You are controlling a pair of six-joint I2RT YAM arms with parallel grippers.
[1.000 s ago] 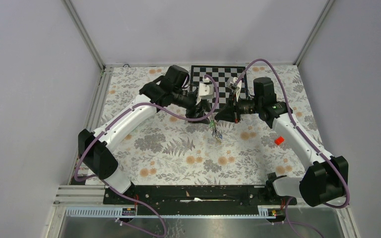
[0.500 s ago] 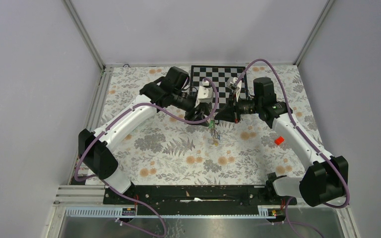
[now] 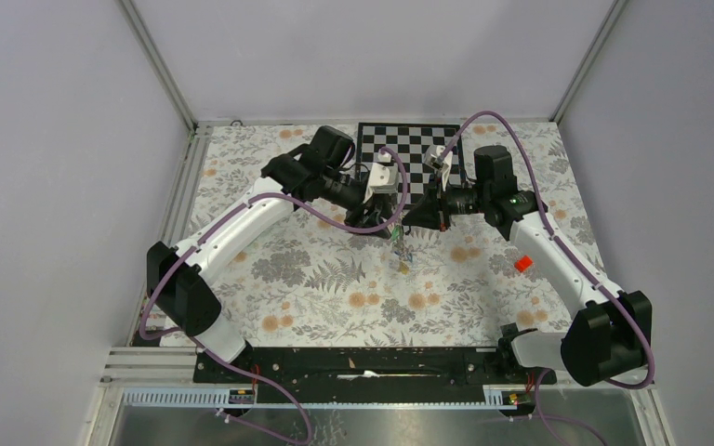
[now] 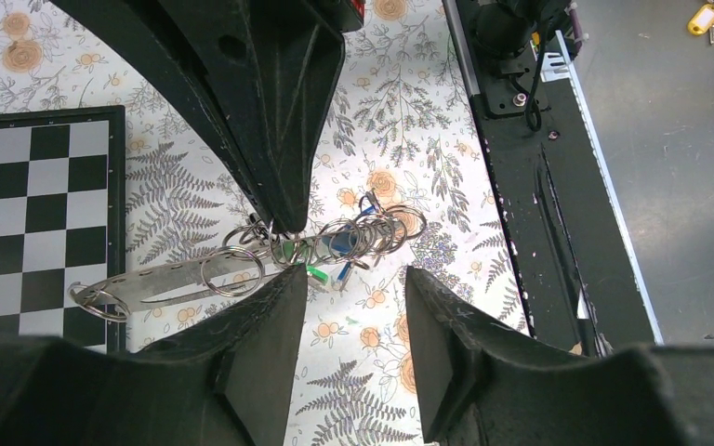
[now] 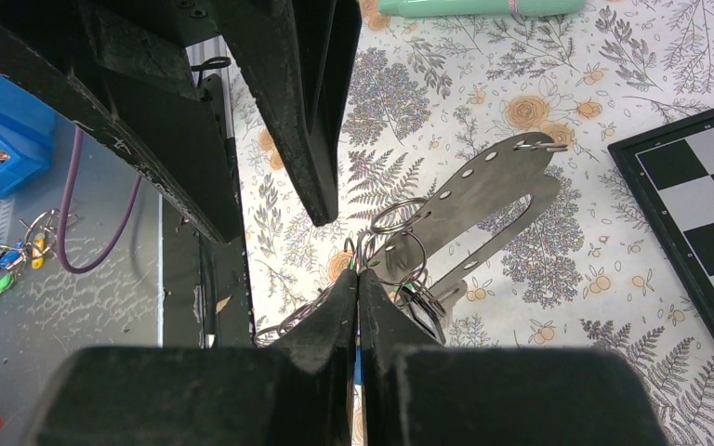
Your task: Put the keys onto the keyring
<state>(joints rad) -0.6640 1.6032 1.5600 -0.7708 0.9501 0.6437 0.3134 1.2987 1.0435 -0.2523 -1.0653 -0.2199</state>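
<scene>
A bunch of silvery rings, the keyring (image 4: 392, 226), hangs above the floral mat with tiny keys (image 3: 402, 254) on it: a blue key (image 4: 339, 242) and a green key (image 4: 317, 272) show. My right gripper (image 5: 358, 274) is shut on the rings at the bunch's top, and a flat holed metal plate (image 5: 483, 190) with more rings hangs from the same bunch. My left gripper (image 4: 355, 271) is open just beside the bunch, with nothing between its fingers. In the top view the two grippers meet tip to tip, left gripper (image 3: 391, 221) against right gripper (image 3: 408, 221).
A black-and-white checkerboard (image 3: 409, 147) lies just behind the grippers. An orange-red cylinder (image 3: 522, 264) sits on the mat at the right. A long mint-green piece (image 5: 479, 7) lies beyond the left fingers. The black base rail (image 3: 363, 364) runs along the near edge.
My left gripper's jaws have narrowed and it has edged closer to the bunch. The hanging keys have swung slightly left. The right gripper has stayed shut in place.
</scene>
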